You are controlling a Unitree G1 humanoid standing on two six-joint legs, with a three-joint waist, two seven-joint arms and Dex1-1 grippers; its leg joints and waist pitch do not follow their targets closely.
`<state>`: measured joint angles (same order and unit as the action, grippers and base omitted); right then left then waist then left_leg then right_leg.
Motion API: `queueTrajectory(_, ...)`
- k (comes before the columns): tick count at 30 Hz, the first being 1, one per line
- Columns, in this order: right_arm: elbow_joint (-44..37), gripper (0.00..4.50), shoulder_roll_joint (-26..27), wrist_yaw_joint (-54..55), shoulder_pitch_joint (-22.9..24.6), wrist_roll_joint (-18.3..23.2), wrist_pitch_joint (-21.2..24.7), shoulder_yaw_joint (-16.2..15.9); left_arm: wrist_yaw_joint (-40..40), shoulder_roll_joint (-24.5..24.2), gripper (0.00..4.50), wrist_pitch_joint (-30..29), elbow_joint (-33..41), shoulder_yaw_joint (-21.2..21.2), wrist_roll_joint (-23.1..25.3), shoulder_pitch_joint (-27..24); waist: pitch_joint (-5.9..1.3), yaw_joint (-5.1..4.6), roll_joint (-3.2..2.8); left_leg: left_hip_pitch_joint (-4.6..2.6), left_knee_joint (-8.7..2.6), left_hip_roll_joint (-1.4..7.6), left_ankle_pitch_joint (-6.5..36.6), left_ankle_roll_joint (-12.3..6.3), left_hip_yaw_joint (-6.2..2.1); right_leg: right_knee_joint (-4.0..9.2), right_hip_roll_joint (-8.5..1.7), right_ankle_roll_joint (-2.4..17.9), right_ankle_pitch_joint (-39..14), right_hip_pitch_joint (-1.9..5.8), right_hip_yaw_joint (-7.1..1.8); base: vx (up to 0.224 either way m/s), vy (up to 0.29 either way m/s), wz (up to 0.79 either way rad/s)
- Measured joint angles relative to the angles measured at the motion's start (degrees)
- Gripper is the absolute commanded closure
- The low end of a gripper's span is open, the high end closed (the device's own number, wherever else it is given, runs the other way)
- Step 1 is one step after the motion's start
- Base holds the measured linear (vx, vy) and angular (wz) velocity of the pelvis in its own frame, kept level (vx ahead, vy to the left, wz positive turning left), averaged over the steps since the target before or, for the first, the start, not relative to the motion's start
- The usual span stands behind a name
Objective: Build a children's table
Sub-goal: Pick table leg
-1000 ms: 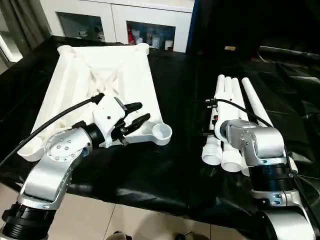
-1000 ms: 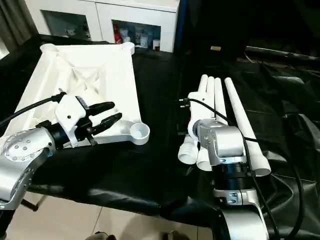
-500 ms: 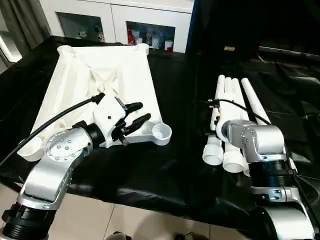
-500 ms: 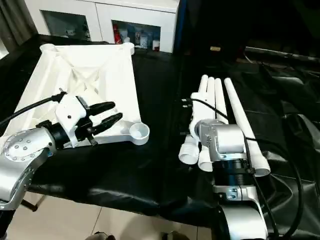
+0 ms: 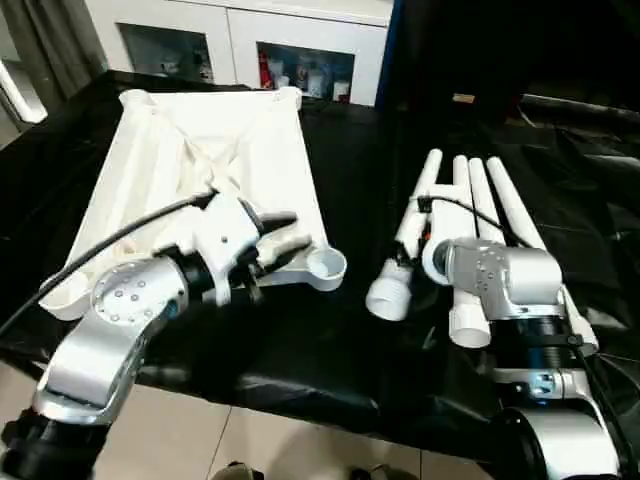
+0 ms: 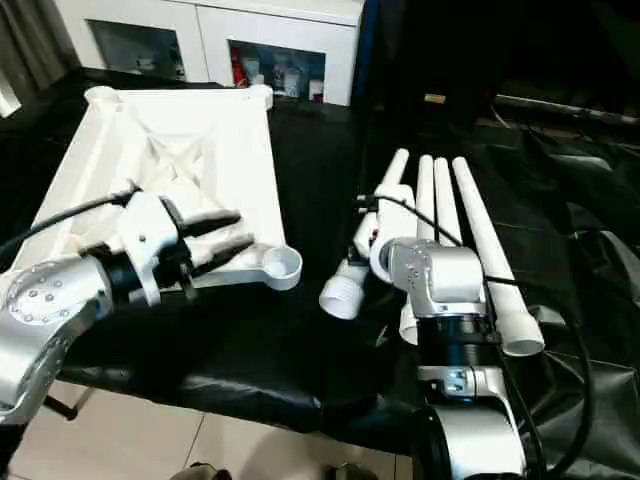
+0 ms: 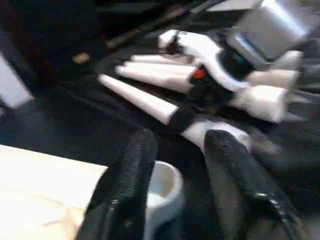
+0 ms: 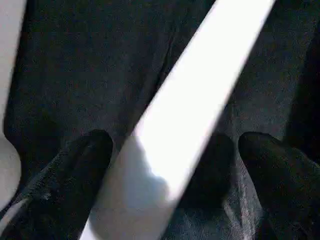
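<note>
One leg (image 5: 408,237) has swung out of the bundle since a second ago: its wide end now angles toward the tabletop's near socket (image 5: 326,265), while the other three legs (image 5: 490,215) lie side by side on the black cloth (image 5: 300,350). The right gripper (image 8: 175,165) straddles this leg, fingers (image 8: 75,165) apart on either side of the tube; whether they press on it cannot be told. That hold probably serves to steer the wide end to the socket.

The left gripper (image 5: 275,240) is moving in the air above the near edge of the tabletop (image 5: 210,150), just beside that socket, fingers (image 7: 130,170) spread with nothing between them. The top lies upside down, ribbed underside up, so the sockets face upward. A cabinet (image 5: 240,40) stands behind
</note>
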<state>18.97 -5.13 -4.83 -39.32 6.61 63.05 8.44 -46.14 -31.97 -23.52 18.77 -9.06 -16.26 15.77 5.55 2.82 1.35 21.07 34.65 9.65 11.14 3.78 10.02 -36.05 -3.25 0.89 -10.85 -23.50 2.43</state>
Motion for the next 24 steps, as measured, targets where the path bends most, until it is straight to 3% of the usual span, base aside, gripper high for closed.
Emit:
queueTrajectory(3,1.71,0.36,0.16,0.16,0.03,0.01,-0.03,0.20,-1.36,-1.26,2.07,-1.70,0.29,-0.89,-0.18,-0.57,0.00,0.16,0.00,0.01,0.00,0.00,-0.01,0.01,0.00,-0.03,0.00,0.00,0.00,0.00,0.00,0.000,0.000,0.00)
queueTrajectory(5,2.08,0.71,0.35,0.13,0.03,0.11,-0.32,0.48,-1.52,-1.35,1.87,-1.91,0.29,-0.99,-0.15,-0.82,-0.02,0.18,0.03,-0.01,0.00,0.00,-0.01,0.01,0.00,-0.05,0.00,0.01,0.01,0.00,0.00,0.000,0.000,0.00)
queueTrajectory(9,2.83,0.88,0.45,0.05,0.02,0.39,-1.08,1.00,-1.52,-1.64,1.57,-1.95,0.31,-0.99,0.17,-0.84,-0.11,0.19,0.20,-0.02,0.00,0.00,-0.02,0.03,0.00,-0.08,0.00,0.01,0.01,0.00,0.00,0.000,0.000,0.00)
queueTrajectory(10,3.05,1.14,0.44,0.02,0.00,0.50,-1.18,1.05,-1.52,-1.77,1.42,-2.01,0.34,-0.99,0.17,-0.84,-0.15,0.19,0.26,-0.03,0.00,0.00,-0.02,0.03,0.00,-0.08,0.00,0.01,0.01,0.00,0.00,0.000,0.000,0.00)
queueTrajectory(17,5.33,1.66,0.30,0.13,-1.29,0.77,-1.36,2.17,-0.77,-1.77,0.81,-2.68,1.60,-0.92,0.25,-0.84,-0.23,0.27,0.42,-0.04,0.00,0.01,-0.03,0.04,0.01,-0.09,0.00,0.03,0.02,0.01,0.01,0.000,0.000,0.00)
queueTrajectory(19,6.18,1.73,0.16,0.34,-1.68,1.18,-1.72,3.01,1.59,-1.55,0.72,-2.67,1.37,-0.89,2.29,-0.61,-0.23,0.24,0.44,-0.03,0.00,0.01,-0.03,0.04,0.00,-0.09,0.00,0.03,0.02,0.01,0.01,0.000,0.000,0.00)
queueTrajectory(21,6.43,2.07,0.11,0.58,-1.68,1.66,-2.14,3.46,3.17,-1.57,0.37,-2.80,0.97,-0.87,3.79,-0.28,-0.24,0.24,0.47,-0.03,0.00,0.01,-0.03,0.04,0.00,-0.09,0.00,0.03,0.02,0.01,0.01,0.000,0.000,0.00)
queueTrajectory(24,6.53,2.16,0.09,0.62,-1.71,1.86,-2.44,3.59,4.02,-1.52,0.29,-2.83,0.37,-0.86,4.33,0.10,-0.25,0.25,0.50,-0.02,0.00,0.01,-0.03,0.04,0.01,-0.09,0.00,0.03,0.02,0.01,0.01,0.000,0.000,0.00)
